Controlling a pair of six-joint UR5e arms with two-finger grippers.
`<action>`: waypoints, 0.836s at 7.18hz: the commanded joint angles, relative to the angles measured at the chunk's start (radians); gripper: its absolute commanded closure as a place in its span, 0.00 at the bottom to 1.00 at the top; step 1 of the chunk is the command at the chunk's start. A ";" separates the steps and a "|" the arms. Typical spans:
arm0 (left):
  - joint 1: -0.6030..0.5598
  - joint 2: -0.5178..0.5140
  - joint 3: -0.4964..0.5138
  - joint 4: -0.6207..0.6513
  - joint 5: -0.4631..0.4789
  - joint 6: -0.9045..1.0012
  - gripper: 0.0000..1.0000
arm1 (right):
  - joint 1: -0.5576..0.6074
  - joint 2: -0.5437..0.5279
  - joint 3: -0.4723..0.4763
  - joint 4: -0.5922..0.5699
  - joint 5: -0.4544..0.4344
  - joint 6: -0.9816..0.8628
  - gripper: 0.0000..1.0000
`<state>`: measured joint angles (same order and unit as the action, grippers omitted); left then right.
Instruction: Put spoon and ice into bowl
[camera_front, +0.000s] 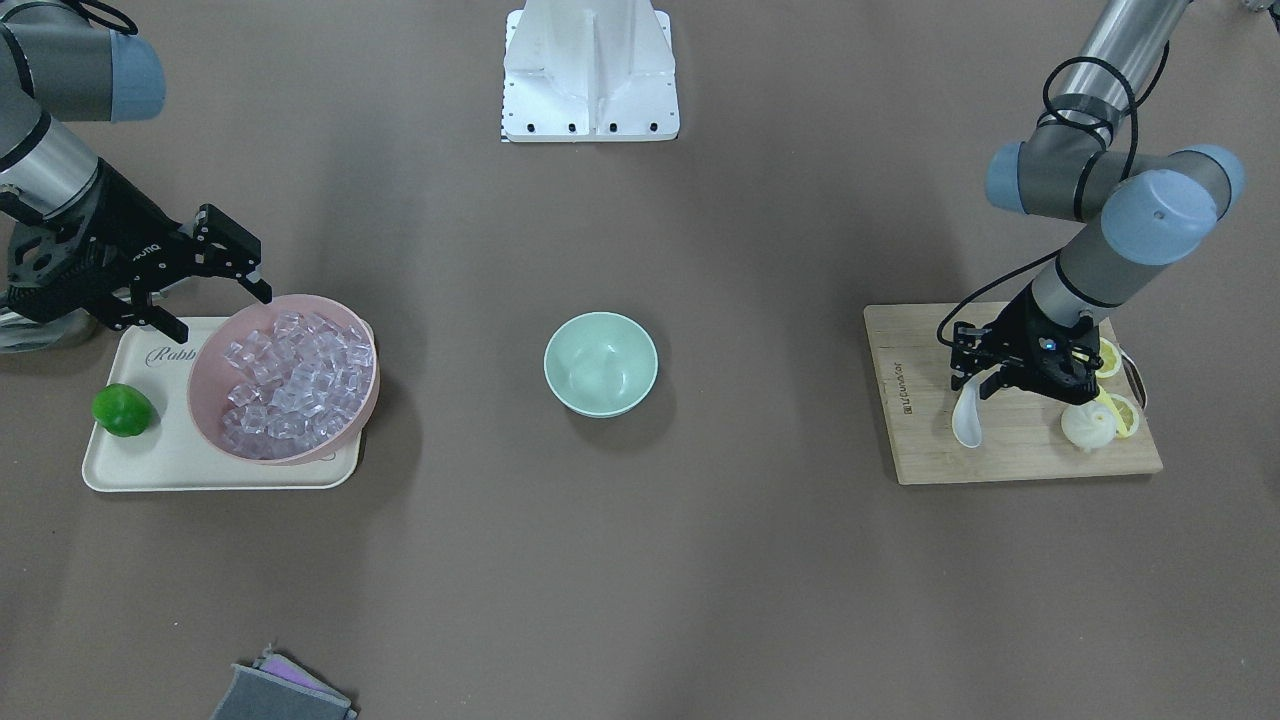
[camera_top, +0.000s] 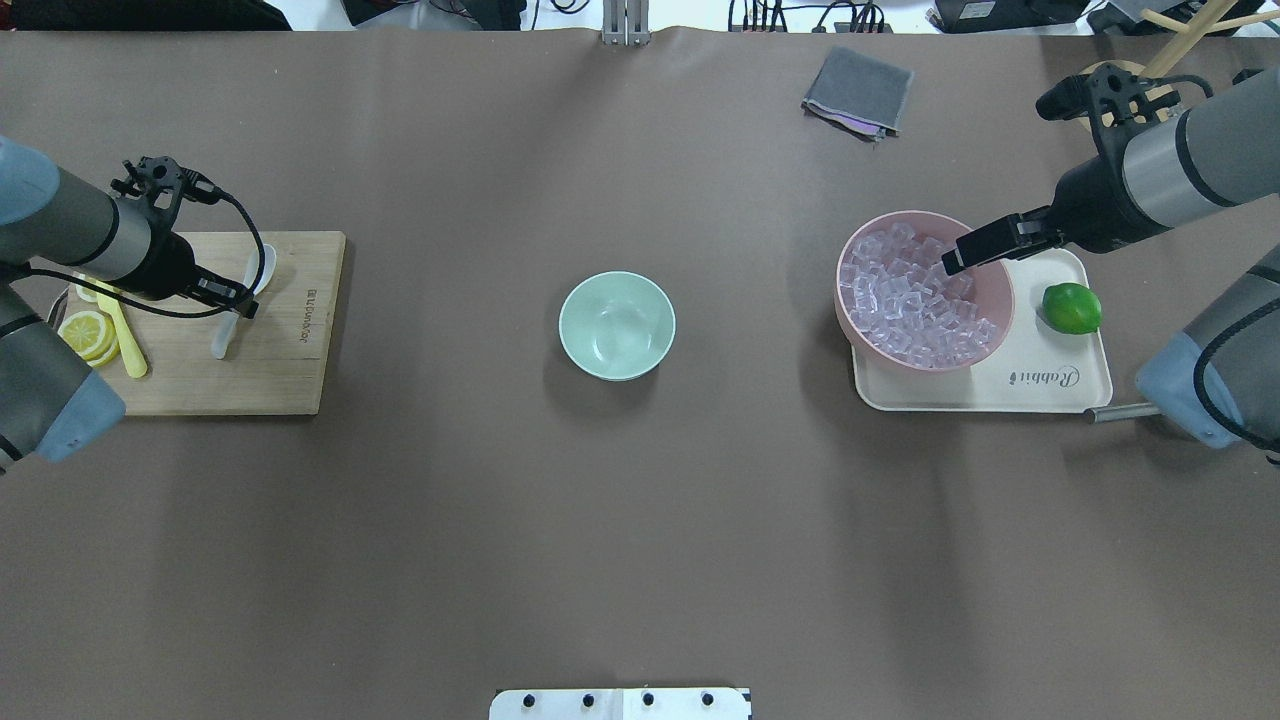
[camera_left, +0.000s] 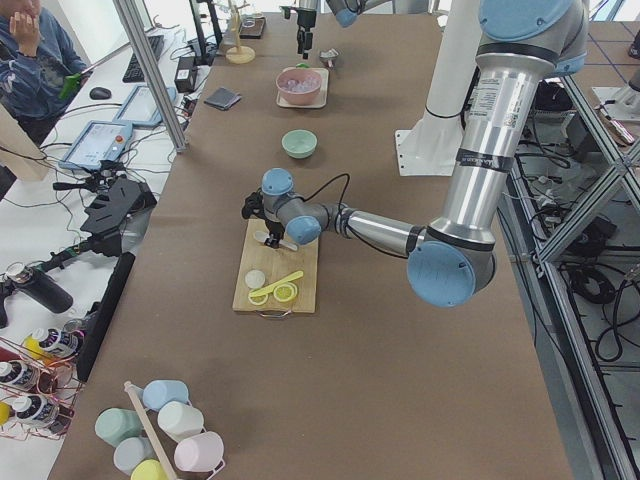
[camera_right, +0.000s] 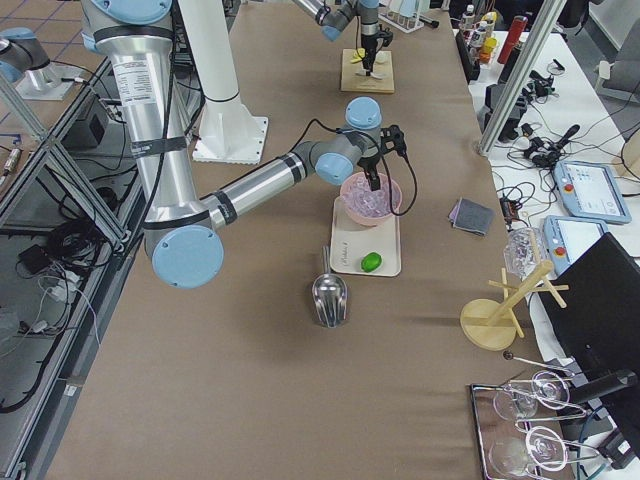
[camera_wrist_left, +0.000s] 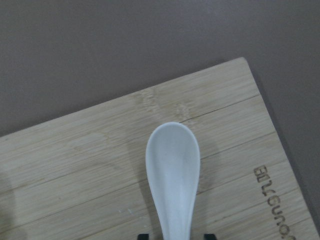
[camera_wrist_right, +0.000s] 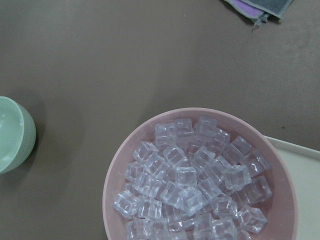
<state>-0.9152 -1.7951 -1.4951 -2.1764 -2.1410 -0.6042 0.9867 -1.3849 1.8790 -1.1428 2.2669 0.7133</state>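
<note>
The white spoon (camera_front: 967, 418) lies on the wooden cutting board (camera_front: 1010, 455), and its scoop shows in the middle of the left wrist view (camera_wrist_left: 173, 167). My left gripper (camera_front: 985, 378) is low over the board, open, its fingertips (camera_wrist_left: 144, 234) on either side of the spoon's handle. The clear ice cubes (camera_front: 295, 380) fill a pink bowl (camera_front: 368, 405) on a cream tray (camera_front: 180, 462). My right gripper (camera_front: 222, 316) is open and empty just above the pink bowl's rim. The mint-green bowl (camera_front: 600, 362) stands empty at the table's middle, far from both grippers.
Lemon slices (camera_top: 85, 333), a yellow utensil (camera_top: 125, 340) and a white round lump (camera_front: 1085, 425) also lie on the board. A lime (camera_top: 1072, 308) sits on the tray. A metal scoop (camera_right: 330, 295) lies beside the tray. A grey cloth (camera_top: 858, 92) lies at the far edge.
</note>
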 joint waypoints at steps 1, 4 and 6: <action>0.001 -0.006 -0.001 0.019 -0.007 -0.002 1.00 | 0.000 0.001 -0.001 0.000 0.002 0.000 0.01; 0.010 -0.128 -0.046 0.087 -0.013 -0.255 1.00 | -0.022 0.003 -0.001 0.000 -0.012 0.002 0.01; 0.077 -0.276 -0.071 0.206 -0.001 -0.453 1.00 | -0.060 0.003 -0.004 0.000 -0.070 0.000 0.02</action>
<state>-0.8723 -1.9771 -1.5479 -2.0520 -2.1487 -0.9402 0.9491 -1.3825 1.8761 -1.1428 2.2294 0.7138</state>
